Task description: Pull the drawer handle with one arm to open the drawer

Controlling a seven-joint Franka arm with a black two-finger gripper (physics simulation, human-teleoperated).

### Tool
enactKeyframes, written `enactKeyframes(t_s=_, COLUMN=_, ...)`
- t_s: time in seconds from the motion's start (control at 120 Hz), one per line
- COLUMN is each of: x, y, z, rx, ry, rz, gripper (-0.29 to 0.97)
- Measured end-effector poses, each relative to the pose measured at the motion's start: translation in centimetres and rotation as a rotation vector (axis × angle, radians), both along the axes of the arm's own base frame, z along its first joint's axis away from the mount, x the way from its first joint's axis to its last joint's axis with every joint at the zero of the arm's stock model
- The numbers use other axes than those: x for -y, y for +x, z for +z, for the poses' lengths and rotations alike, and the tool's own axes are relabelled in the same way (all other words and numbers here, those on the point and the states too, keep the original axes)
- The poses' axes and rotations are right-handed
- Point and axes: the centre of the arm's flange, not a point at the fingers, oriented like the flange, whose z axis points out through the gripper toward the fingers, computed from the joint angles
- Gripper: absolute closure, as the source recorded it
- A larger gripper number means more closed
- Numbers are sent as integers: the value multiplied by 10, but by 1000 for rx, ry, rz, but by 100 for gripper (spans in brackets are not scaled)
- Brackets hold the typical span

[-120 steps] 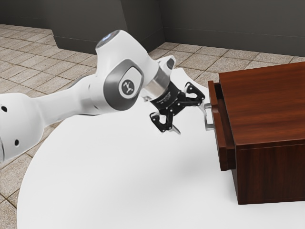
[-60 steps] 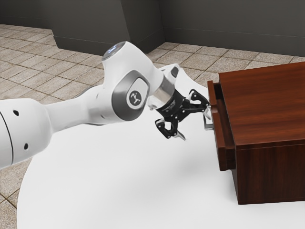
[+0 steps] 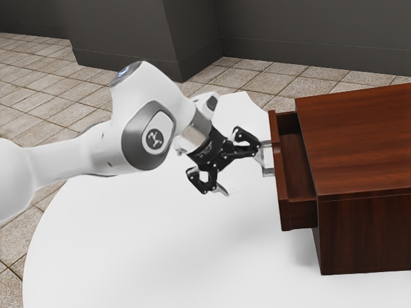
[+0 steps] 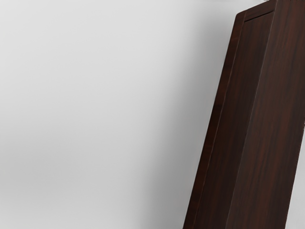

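A dark wooden cabinet [image 3: 359,154] stands on the round white table [image 3: 148,256] at the exterior view's right. Its top drawer [image 3: 292,186] is slid partly out toward the exterior view's left, so the inside shows from above. A silver handle [image 3: 267,160] sticks out of the drawer front. My gripper [image 3: 240,167] is just left of the handle, open, fingers spread wide. The upper fingertip [image 3: 258,144] lies against the handle's top end; the lower one hangs free over the table. In the wrist view the drawer front [image 4: 248,133] shows as a slanted dark wood panel.
Bare white tabletop [image 4: 95,119] stretches in front of the drawer and under my arm. The table's rim curves past the cabinet at the back. Beyond it are a tiled floor [image 3: 58,83] and dark walls.
My hand first moved right to the handle, then drew back toward the exterior view's left. The drawer came out with it and stands noticeably further open.
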Motion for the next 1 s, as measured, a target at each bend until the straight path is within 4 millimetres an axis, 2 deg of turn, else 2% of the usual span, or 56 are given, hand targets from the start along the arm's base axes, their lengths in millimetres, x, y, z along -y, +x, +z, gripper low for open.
enactKeyframes(t_s=0.417, x=-8, y=0, z=-8, rx=-13, ry=26, rz=4, gripper=0)
enactKeyframes(t_s=0.9, x=-11, y=5, z=-5, rx=17, ry=41, rz=20, gripper=0)
enactKeyframes(t_s=1.0, x=-12, y=9, z=-15, rx=4, ry=38, rz=25, gripper=0)
